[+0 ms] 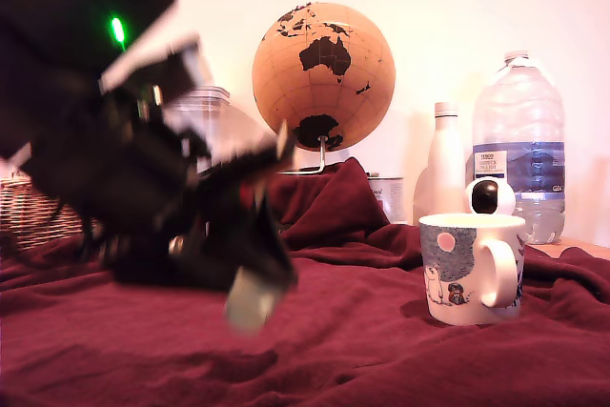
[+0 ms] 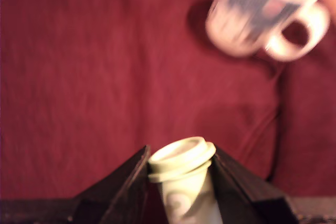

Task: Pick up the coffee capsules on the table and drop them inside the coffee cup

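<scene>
Wrist view: claw clamped on pale cream-green coffee capsule, black fingers pressing both sides, rim end pointing outward over red blanket of table. Coffee cup blurred, well apart. Exterior view only: arm blurred, capsule held above blanket, left of upright cup; cork globe, water bottle, ball-shaped camera behind.
</scene>
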Available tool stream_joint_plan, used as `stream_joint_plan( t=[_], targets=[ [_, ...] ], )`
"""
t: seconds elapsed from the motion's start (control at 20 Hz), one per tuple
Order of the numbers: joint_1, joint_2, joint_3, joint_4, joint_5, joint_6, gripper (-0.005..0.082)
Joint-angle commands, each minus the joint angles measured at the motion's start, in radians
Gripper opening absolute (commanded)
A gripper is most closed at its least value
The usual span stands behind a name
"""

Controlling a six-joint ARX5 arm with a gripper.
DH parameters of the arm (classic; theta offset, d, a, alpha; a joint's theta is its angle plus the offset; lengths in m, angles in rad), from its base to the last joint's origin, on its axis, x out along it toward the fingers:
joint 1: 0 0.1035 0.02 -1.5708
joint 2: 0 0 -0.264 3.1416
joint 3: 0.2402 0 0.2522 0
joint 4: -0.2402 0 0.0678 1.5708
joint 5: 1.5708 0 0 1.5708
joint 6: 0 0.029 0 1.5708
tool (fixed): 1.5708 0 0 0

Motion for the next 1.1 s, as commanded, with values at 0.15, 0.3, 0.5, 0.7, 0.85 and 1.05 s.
stream_joint_plan(
  t=[0.15, 0.3, 0.5, 0.7, 0.85, 1.05],
  targets=[
    [-0.003, -0.059, 0.003, 0.01, 0.005, 0.131, 0.0179],
    [-0.003, -0.067, 0.003, 0.047, 0.011, 0.267, 0.0179],
    [-0.004, -0.067, 0.004, 0.124, 0.064, 0.433, 0.018],
    [-0.004, -0.067, 0.004, 0.205, 0.099, 0.536, 0.018],
    [-0.004, -0.067, 0.004, 0.217, 0.099, 0.556, 0.018],
    [-0.004, -0.067, 0.004, 0.222, 0.099, 0.557, 0.018]
  ],
)
